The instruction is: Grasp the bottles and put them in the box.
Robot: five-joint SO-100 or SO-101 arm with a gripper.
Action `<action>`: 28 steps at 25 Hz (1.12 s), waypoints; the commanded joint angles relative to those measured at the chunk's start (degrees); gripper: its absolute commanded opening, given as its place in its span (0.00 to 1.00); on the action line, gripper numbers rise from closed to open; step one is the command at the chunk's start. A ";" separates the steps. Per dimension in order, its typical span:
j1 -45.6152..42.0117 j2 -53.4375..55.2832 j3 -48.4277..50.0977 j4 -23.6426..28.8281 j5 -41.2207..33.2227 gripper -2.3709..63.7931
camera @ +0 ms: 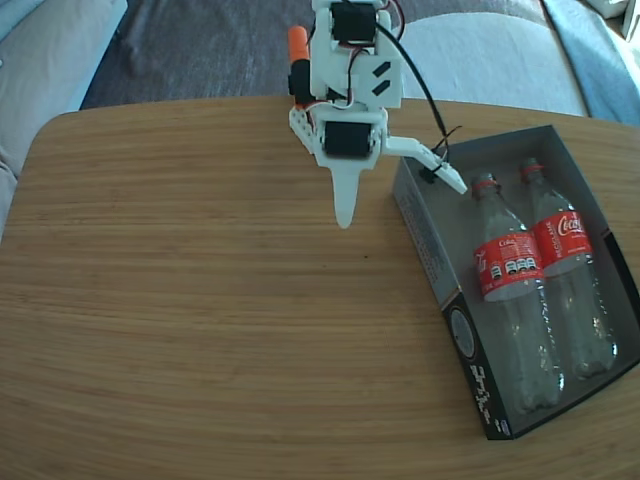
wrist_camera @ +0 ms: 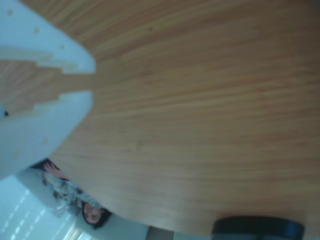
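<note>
White gripper (wrist_camera: 80,82) fingers fill my wrist view, jaws wide apart in the fixed view (camera: 400,205), holding nothing over the wooden table (camera: 200,300); 2 bottles (camera: 512,290) (camera: 572,275) lie side by side inside the box (camera: 470,345), right of it

Two bottles (camera: 545,285) lie side by side in the box (camera: 440,260) at the table's (camera: 200,330) right, fixed view.
</note>
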 commanded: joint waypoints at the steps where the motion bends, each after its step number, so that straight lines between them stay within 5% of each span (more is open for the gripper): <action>1: 1.32 0.44 0.53 -0.09 -3.08 0.03; 28: 4.04 0.53 1.67 -0.97 -3.25 0.03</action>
